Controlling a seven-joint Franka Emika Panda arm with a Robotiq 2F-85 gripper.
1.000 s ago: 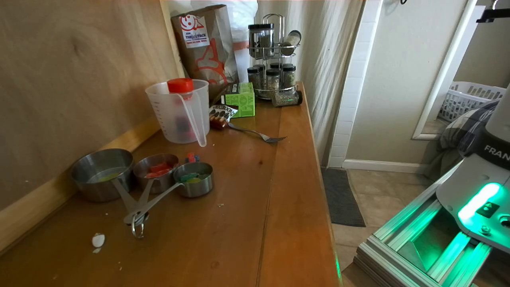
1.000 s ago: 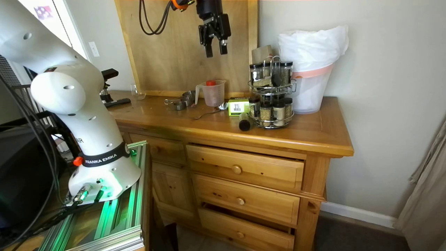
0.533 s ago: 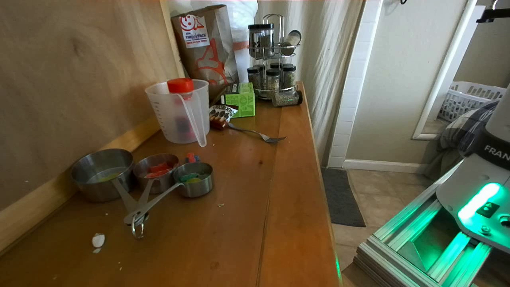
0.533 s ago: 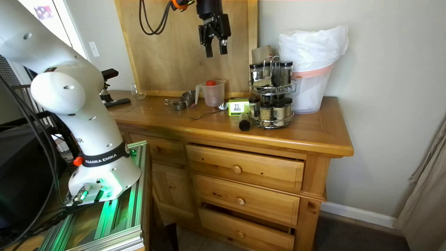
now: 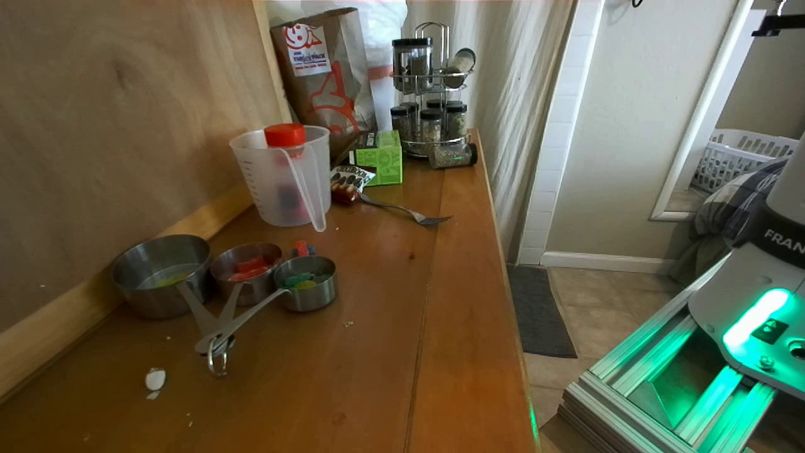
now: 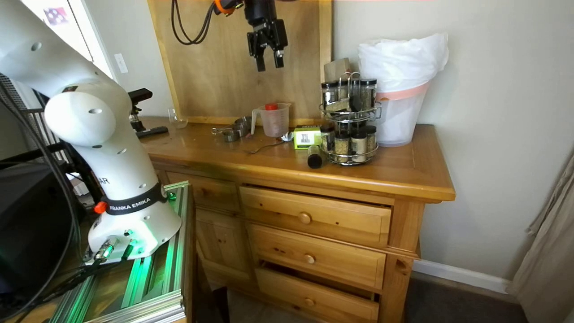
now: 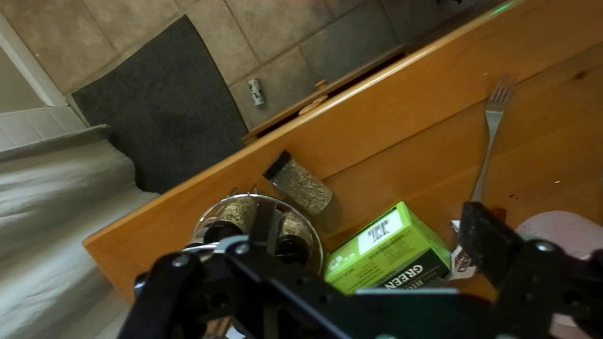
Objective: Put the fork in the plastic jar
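Logging the fingers (image 6: 260,65) spread apart, up above the bench (image 6: 210,148). We see the fork (image 7: 493,123) lying on the bench, handle end by a shiny packet (image 5: 352,179), outside the plastic measuring jug (image 5: 264,182). Jug upright, red-lidded container (image 5: 285,135) inside. We have steel measuring cups (image 5: 311,297) nearby, green box (image 7: 405,235) next to the packet, spice jar (image 7: 304,186) on its side beyond.

A silvery metal fork (image 7: 493,123) is lying on the wooden bench (image 5: 371,377), its tines pointing toward the front edge and its handle running toward the back edge. A translucent whitish plastic measuring jug (image 5: 272,182), tapering downward, is standing upright near the back edge, close to the fork but apart from it. Its handle is facing away from the front corner showing in the wrist view; a red cap (image 5: 285,134) is showing at its mouth.
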